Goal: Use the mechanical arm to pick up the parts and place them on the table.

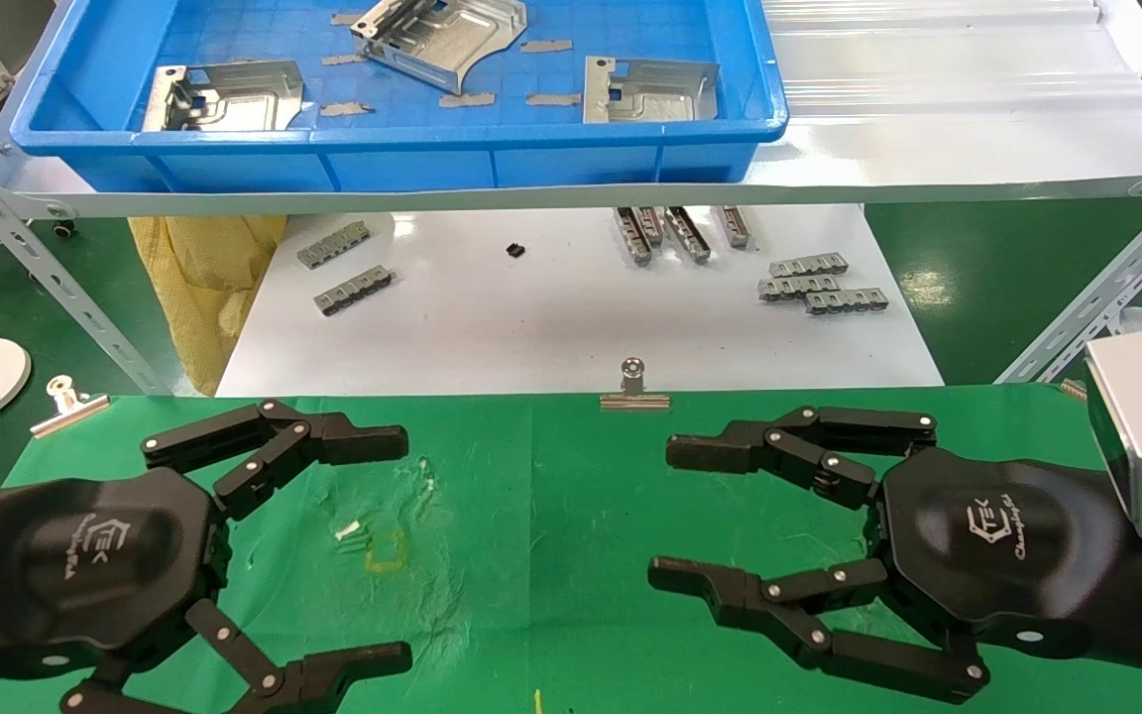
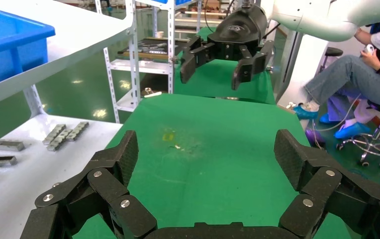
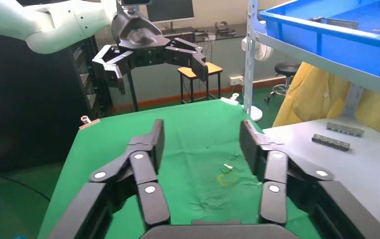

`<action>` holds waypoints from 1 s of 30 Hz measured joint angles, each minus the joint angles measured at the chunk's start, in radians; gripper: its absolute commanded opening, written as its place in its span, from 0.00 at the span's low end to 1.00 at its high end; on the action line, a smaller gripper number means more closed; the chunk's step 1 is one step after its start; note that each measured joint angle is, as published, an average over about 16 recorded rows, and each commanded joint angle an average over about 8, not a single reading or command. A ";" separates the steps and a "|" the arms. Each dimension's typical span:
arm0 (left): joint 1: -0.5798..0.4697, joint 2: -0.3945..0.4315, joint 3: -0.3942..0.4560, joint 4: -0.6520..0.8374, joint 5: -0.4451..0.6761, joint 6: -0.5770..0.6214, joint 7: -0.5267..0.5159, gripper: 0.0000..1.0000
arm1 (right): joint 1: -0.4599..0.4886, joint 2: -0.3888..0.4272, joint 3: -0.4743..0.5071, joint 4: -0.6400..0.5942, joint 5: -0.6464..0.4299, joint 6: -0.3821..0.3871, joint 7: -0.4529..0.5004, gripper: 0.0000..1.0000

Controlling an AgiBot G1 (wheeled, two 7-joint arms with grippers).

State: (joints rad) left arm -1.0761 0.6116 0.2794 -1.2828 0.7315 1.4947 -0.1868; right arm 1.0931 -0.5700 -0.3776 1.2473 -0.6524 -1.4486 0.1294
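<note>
- The parts are three shiny plates lying in the blue tray [image 1: 234,164] up on the shelf: one [image 1: 224,97] toward the left side, one [image 1: 442,38] tilted in the middle, one [image 1: 648,91] toward the right. All sit well beyond and above both sets of jaws; none is on the green table [image 1: 531,516] yet.
- The left gripper [image 1: 404,545] and right gripper [image 1: 660,511] hang high over the green cloth, the left's fingers spread wide, the right's partly closed, nothing between them.
- By my reckoning the job stands at its start: no plate is grasped, so the first reach is the step in hand.
- That reach calls for lifting an arm over the tray wall and coming down on a plate's folded lip; flat, slick sheet will be awkward to pinch.
- The cloth under the jaws is wrinkled, with a faint yellow mark [image 1: 385,548], and a binder clip [image 1: 634,387] holds its far edge.
- Past that, a white tabletop [image 1: 551,317] carries small grey slotted bars [image 1: 819,288]. A seated person [image 2: 362,74] shows in the left wrist view.
</note>
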 measured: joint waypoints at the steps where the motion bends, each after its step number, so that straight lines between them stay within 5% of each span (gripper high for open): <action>1: -0.002 0.000 0.000 0.000 0.001 -0.001 0.000 1.00 | 0.000 0.000 0.000 0.000 0.000 0.000 0.000 0.00; 8: -0.072 0.021 0.011 0.011 0.041 -0.027 -0.018 1.00 | 0.000 0.000 0.000 0.000 0.000 0.000 0.000 0.00; 15: -0.286 0.107 0.061 0.127 0.168 -0.073 -0.047 1.00 | 0.000 0.000 0.000 0.000 0.000 0.000 0.000 0.00; 22: -0.595 0.278 0.146 0.432 0.373 -0.180 -0.036 1.00 | 0.000 0.000 0.000 0.000 0.000 0.000 0.000 0.00; 30: -0.864 0.496 0.228 0.860 0.584 -0.447 0.025 1.00 | 0.000 0.000 0.000 0.000 0.000 0.000 0.000 0.00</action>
State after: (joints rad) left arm -1.9406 1.1074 0.5076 -0.4224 1.3156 1.0477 -0.1617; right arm 1.0932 -0.5700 -0.3777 1.2472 -0.6523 -1.4486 0.1293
